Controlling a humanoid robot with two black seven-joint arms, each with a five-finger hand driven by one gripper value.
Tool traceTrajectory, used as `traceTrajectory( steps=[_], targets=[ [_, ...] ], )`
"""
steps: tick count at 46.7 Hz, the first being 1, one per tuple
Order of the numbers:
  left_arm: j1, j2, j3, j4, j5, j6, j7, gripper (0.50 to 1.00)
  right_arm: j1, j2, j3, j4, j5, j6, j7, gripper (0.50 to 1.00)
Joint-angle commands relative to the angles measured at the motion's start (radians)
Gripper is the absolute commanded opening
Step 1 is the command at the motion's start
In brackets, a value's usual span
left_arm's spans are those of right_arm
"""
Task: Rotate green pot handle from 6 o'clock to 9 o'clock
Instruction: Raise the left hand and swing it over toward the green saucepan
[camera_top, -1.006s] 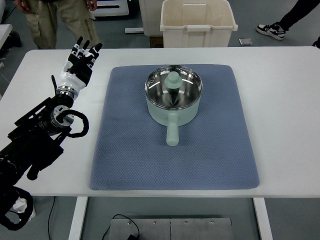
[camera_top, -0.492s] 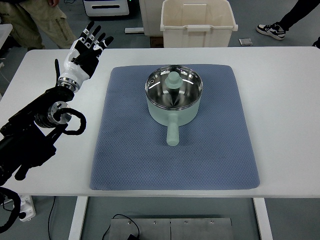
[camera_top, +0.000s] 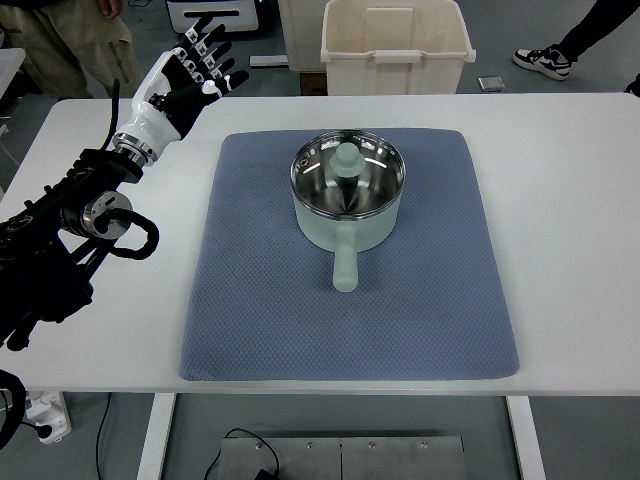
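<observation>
A pale green pot (camera_top: 347, 200) with a glass lid and a green knob (camera_top: 347, 157) sits on the blue mat (camera_top: 260, 290) in the middle of the white table. Its handle (camera_top: 344, 267) points straight toward the near edge, at 6 o'clock. My left hand (camera_top: 189, 76) is raised over the table's far left corner, fingers spread and holding nothing, well away from the pot. The left arm (camera_top: 70, 235) comes in from the lower left. The right arm is out of view.
A cream plastic bin (camera_top: 395, 45) stands on the floor behind the table. A person's legs (camera_top: 60, 35) show at the top left, and a shoe (camera_top: 541, 60) at the top right. White table surface (camera_top: 570, 220) surrounds the mat.
My left hand has risen and swung toward the far side and slightly right, from beside the mat's left edge to the table's far left corner. The pot has not moved.
</observation>
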Motion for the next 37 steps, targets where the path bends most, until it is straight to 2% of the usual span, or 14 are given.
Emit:
traceTrajectory(
  steps=[1, 17, 24, 37],
  targets=[
    [0.0, 0.01, 0.0, -0.044, 0.033, 0.0, 0.0, 1.0, 0.0, 0.0, 0.0, 0.0, 0.0, 0.0, 0.0, 1.0],
    [-0.037, 0.117, 0.001, -0.254, 0.162, -0.02, 0.001, 1.0, 0.0, 0.0, 0.0, 0.0, 0.0, 0.0, 0.0, 1.0],
    [-0.079, 0.142, 0.007, -0.264, 0.248, -0.104, 0.001, 1.0, 0.0, 0.0, 0.0, 0.0, 0.0, 0.0, 0.0, 1.0],
    [-0.123, 0.145, 0.009, -0.265, 0.416, -0.191, 0.0, 1.0, 0.0, 0.0, 0.0, 0.0, 0.0, 0.0, 0.0, 1.0]
  ],
)
